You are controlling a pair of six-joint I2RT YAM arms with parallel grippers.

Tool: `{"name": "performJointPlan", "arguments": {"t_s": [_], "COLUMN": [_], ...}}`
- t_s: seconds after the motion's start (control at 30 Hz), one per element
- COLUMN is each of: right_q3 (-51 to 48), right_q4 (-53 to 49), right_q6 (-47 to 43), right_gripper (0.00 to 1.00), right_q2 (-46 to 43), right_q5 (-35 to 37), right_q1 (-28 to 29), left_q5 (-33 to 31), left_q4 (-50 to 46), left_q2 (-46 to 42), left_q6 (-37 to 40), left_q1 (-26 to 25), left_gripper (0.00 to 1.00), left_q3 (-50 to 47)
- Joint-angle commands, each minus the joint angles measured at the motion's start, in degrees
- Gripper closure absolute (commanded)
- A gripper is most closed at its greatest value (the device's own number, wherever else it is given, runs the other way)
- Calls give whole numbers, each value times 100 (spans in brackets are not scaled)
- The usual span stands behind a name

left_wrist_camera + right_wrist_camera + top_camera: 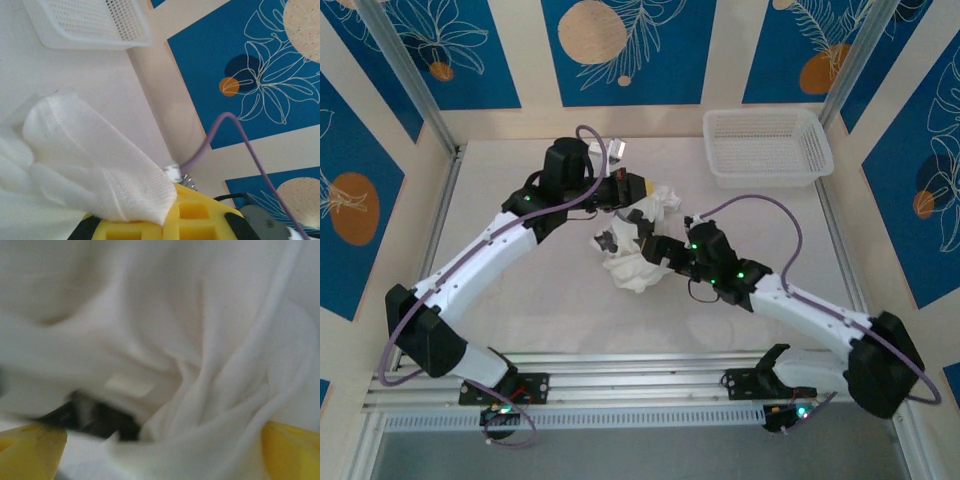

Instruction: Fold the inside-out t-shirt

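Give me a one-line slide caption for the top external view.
Mid-table, the left gripper and right gripper meet at the crumpled white t-shirt; mesh basket in the far right corner.

My left arm (470, 255) and right arm (820, 310): white links, black joints, green LEDs (741, 272). Purple cable (760, 198) loops off each. Left gripper (642, 193), right gripper (160, 450) black-bodied; fingers (200, 220) yellow, blocky, square recesses.

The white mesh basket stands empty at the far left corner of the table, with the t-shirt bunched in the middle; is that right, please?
Not quite: the white mesh basket stands at the far right corner of the table, as the top external view shows. The rest holds: it is empty, and the t-shirt is bunched in the middle.
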Motion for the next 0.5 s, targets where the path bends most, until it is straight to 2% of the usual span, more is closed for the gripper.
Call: {"name": "performJointPlan", "arguments": {"t_s": [0.0, 0.1, 0.27, 0.37, 0.43, 0.47], "right_q3": [216, -313, -882, -924, -927, -917], "right_q4": [-169, -12, -30, -250, -277, -283], "right_q6": [60, 341, 518, 398, 177, 9], "right_gripper": [20, 42, 51, 49, 35, 24], "right_q2": [577, 939, 886, 696, 412, 221], "right_q5": [1451, 1706, 1662, 1552, 1399, 1315], "right_q1": [90, 113, 124, 128, 134, 131], "left_q5": [119, 97, 442, 608, 772, 860], "left_q4": [104, -585, -1395, -1680, -1727, -1724], "left_q2": [70, 342, 1219, 1744, 1942, 1982], "left_q6": [174, 522, 250, 81, -43, -88], "left_q1": [93, 364, 1141, 1327, 1347, 1347], "left_gripper": [100, 100, 100, 100, 100, 100], "left_q3": [840, 2103, 4654, 5866, 6152, 6140]}}
